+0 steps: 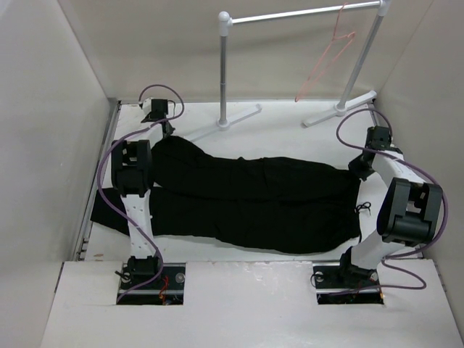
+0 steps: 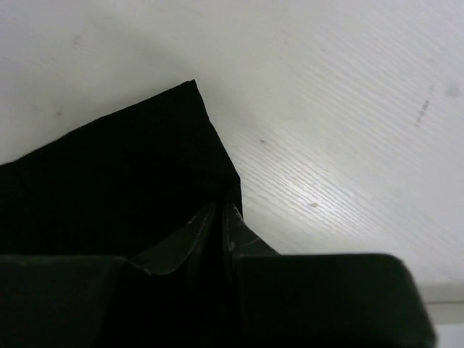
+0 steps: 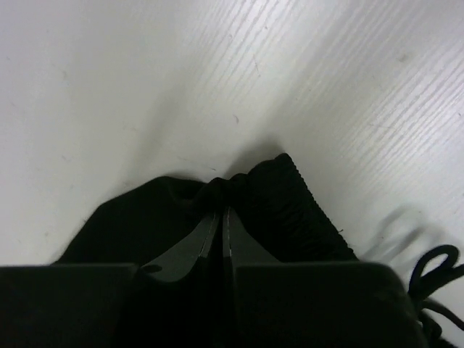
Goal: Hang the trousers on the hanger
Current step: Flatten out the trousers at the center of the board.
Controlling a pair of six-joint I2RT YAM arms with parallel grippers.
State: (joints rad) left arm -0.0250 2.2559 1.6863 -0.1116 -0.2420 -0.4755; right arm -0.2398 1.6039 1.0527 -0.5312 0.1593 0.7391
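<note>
Trousers (image 1: 254,199) across table (image 1: 290,141), hanger (image 1: 324,67) on rail (image 1: 290,15) behind

You had two items. One pair of trousers (image 1: 254,199): black, matte, lay flat across the surface (image 1: 290,134), legs side by side pointing left, gathered waistband and drawstring at the right. One hanger (image 1: 324,67): thin pink wire, triangular, hung tilted from the rail (image 1: 304,12) at the back right, apart from the trousers.

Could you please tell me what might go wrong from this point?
The left tool pinches only the hem edge of the trousers, so the cloth may slip out on lifting. The hanger hangs loose on the far rail and could swing away when cloth is pushed at it.
</note>
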